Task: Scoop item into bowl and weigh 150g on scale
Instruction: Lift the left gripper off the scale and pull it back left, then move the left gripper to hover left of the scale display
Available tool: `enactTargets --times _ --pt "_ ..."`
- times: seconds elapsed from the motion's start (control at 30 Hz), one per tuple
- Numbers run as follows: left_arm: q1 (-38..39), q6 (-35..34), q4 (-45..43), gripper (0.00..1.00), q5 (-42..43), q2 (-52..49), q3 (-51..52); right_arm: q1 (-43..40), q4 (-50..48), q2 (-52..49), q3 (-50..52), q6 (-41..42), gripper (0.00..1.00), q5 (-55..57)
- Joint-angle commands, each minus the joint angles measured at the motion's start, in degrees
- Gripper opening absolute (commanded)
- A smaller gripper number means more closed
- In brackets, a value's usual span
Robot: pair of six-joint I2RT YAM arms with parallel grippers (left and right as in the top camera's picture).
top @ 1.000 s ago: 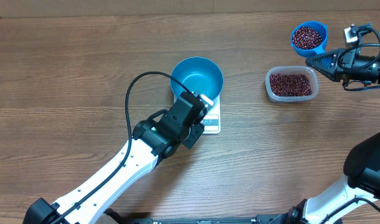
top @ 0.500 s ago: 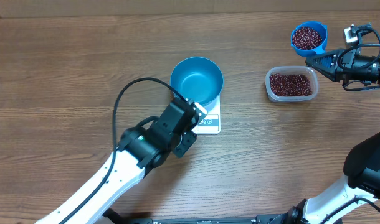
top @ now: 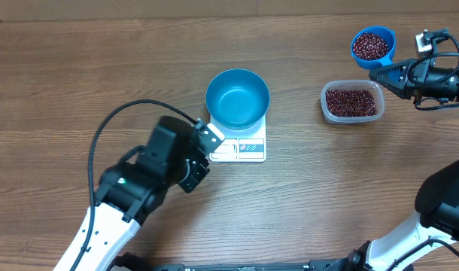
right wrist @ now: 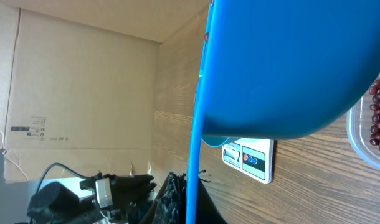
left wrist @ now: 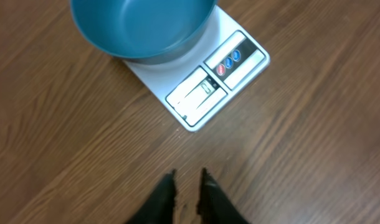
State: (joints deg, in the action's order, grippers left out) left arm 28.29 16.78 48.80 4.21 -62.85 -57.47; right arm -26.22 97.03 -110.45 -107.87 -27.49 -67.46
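The beans [top: 352,102] lie well right of the scale [top: 244,148], some in a clear tub [top: 325,102], some in the blue scoop [top: 372,45] clamped in the right claw [top: 380,74]. The teal bowl [top: 238,98] sits on the scale. Just beside the scale's display end, the left claw [left wrist: 187,180] hangs over the tabletop [top: 64,75], narrowly parted, holding nothing
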Motion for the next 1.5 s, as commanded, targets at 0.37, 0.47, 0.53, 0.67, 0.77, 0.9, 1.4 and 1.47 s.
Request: enactTargets --times 0.37,0.47,0.53,0.67,0.77,0.9,1.4,1.47 --pt "-3.78 7.89 0.46 0.99 10.19 1.03 0.31 -0.15 0.00 2.34 -1.75 -1.25 0.04 -1.40" --pt "-3.78 7.89 0.46 0.99 10.19 1.03 0.31 -0.15 0.00 2.34 -1.75 -1.25 0.04 -1.40" --pt "-3.78 7.89 0.46 1.00 10.21 1.03 0.31 -0.15 -0.02 2.34 -1.75 -1.25 0.04 -1.42" --pt "-3.78 7.87 0.76 0.99 10.21 1.03 0.33 -0.15 0.00 2.34 -1.75 -1.25 0.04 -1.40" --pt "-3.80 7.87 0.79 0.99 10.19 1.03 0.33 -0.15 0.00 2.34 -1.75 -1.25 0.04 -1.40" --pt "-3.80 7.89 0.79 1.00 8.41 1.03 0.33 -0.15 0.00 2.34 -1.75 -1.25 0.04 -1.40" --pt "-4.00 14.14 -1.64 0.99 8.07 0.98 0.33 -0.15 -0.02 2.34 -1.75 -1.25 0.04 -1.40" --pt "-4.02 14.27 -1.68 1.00 8.07 0.98 0.33 -0.15 -0.02 2.34 -1.75 -1.27 0.04 -1.40"
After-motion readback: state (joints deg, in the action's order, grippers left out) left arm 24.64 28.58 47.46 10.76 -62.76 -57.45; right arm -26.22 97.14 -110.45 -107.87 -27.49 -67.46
